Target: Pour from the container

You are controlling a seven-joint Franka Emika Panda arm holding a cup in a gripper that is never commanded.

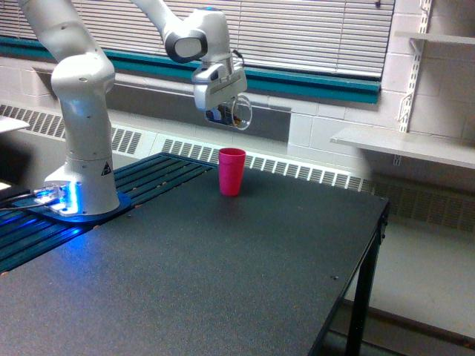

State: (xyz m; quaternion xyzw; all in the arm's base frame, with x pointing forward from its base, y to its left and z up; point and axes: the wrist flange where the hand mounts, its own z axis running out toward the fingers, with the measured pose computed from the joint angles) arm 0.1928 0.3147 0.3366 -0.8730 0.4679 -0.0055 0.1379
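My gripper (226, 113) hangs from the white arm above the back of the table, shut on the container (238, 113). That container is a small clear plastic cup, tipped well onto its side with its rim facing the exterior view's right. Its contents are too small to make out. An opaque pink cup (231, 171) stands upright on the black table (223, 267), below the container in the view. The two cups are apart, with a clear gap of air between them.
The arm's white base (82, 178) stands on a blue-lit plate at the exterior view's left. A radiator and window blinds run along the back wall. White shelves (404, 144) jut out at the right, past the table's right edge.
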